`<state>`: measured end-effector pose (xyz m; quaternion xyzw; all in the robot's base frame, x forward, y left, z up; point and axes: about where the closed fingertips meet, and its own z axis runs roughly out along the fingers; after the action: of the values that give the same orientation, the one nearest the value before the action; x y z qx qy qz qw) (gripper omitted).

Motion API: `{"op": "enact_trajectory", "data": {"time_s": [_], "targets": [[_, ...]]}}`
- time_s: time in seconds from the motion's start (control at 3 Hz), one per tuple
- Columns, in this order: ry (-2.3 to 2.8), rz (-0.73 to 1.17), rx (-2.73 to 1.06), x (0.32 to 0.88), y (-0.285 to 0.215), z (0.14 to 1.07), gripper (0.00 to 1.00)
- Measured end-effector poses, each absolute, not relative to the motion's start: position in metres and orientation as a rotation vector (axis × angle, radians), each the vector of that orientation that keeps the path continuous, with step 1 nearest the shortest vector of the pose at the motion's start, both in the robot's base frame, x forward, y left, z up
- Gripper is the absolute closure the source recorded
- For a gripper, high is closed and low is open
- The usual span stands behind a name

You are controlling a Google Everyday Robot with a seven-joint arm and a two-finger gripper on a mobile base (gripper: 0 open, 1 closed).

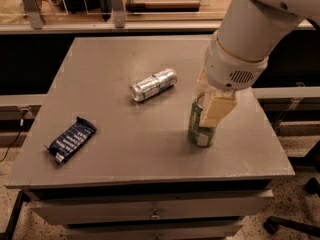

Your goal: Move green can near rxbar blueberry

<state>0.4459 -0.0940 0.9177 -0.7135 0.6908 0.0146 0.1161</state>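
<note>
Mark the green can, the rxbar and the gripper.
green can [200, 133]: camera view, lower side wall below the gripper.
rxbar [71, 140]: camera view, middle of the blue wrapper.
gripper [209, 110]: camera view, its tip, down at the can's top.

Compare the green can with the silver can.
The green can stands upright; the silver can lies on its side. The green can is green with a white patch; the silver can is all silver. The gripper is at the green can, away from the silver can. Both rest on the table.

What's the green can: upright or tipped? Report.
Upright: the green can stands base-down on the table; the hand is at its top.
</note>
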Motion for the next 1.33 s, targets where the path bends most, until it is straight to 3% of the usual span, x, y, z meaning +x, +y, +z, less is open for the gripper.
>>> {"op": "enact_trajectory", "data": {"time_s": [0.33,0.67,1.33], "targets": [[2.018,0.038,-2.087,0.446,-0.093,0.919,0.88],[2.0,0.052,-2.083,0.446,-0.092,0.923,1.0],[1.765,0.092,-2.174,0.437,-0.036,0.981,1.0]]}}
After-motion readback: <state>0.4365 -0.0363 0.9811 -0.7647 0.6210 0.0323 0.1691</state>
